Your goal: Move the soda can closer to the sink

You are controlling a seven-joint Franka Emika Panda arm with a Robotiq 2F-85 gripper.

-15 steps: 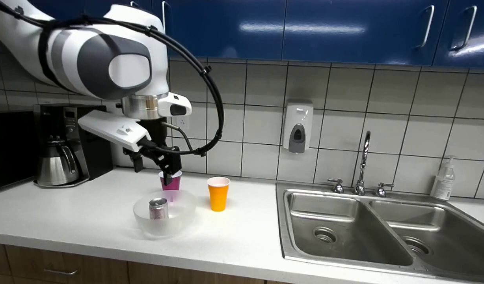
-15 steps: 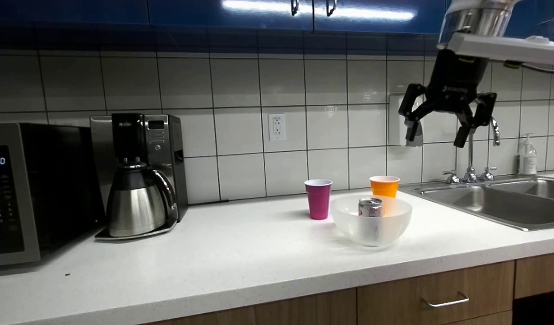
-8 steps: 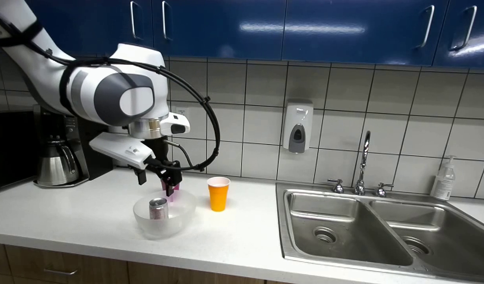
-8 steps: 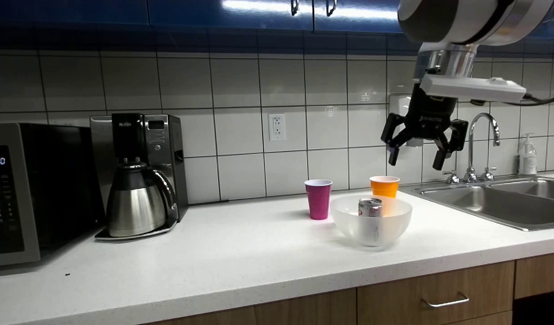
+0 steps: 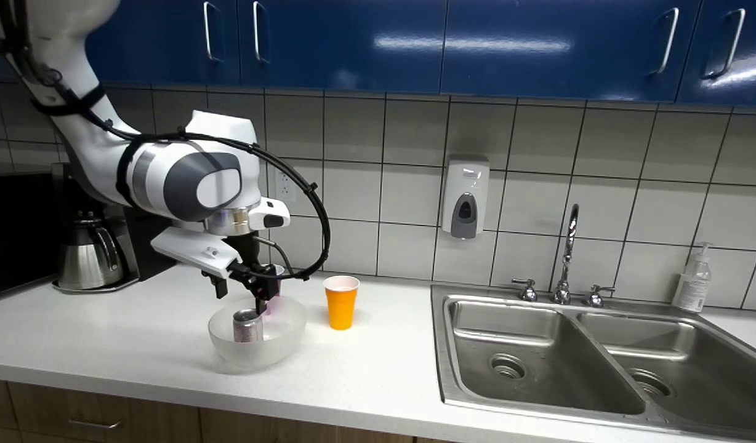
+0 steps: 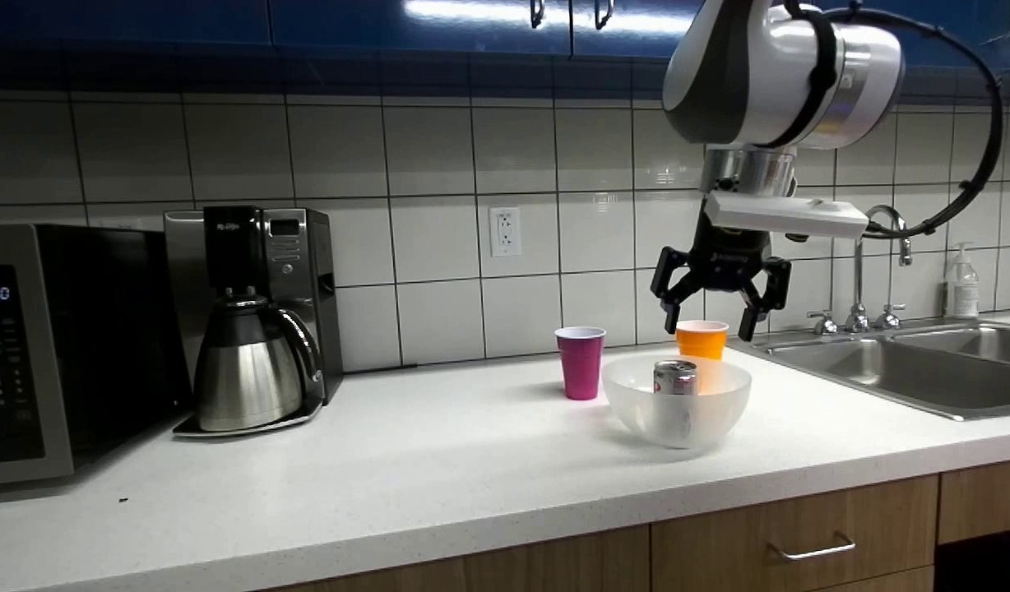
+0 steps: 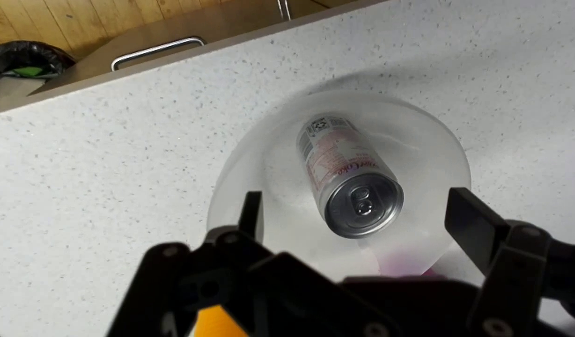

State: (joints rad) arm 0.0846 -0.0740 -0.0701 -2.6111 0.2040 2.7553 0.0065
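Note:
The soda can, a small silvery Diet Coke can (image 7: 348, 173), stands in a frosted translucent bowl (image 7: 236, 173) on the white counter. The can also shows in both exterior views (image 5: 247, 327) (image 6: 675, 378), its lower part seen dimly through the bowl wall. My gripper (image 6: 710, 326) is open and empty, with its fingertips a little above the can and bowl. In the wrist view the two fingers (image 7: 355, 201) stand apart, one on each side of the can's top, not touching it. The stainless double-basin sink (image 5: 442, 351) with a chrome faucet (image 5: 564, 264) lies off beyond the bowl.
An orange cup (image 5: 341, 304) stands beside the bowl on the sink side. A purple-pink cup (image 6: 581, 366) stands close behind the bowl. A coffee maker (image 6: 254, 353) and a microwave (image 6: 57, 345) stand at the far end. The counter's front edge (image 6: 554, 518) runs near the bowl.
My gripper has come down and, in an exterior view, moved left to above the bowl. Its fingers have stayed open. The can, bowl and cups have not moved.

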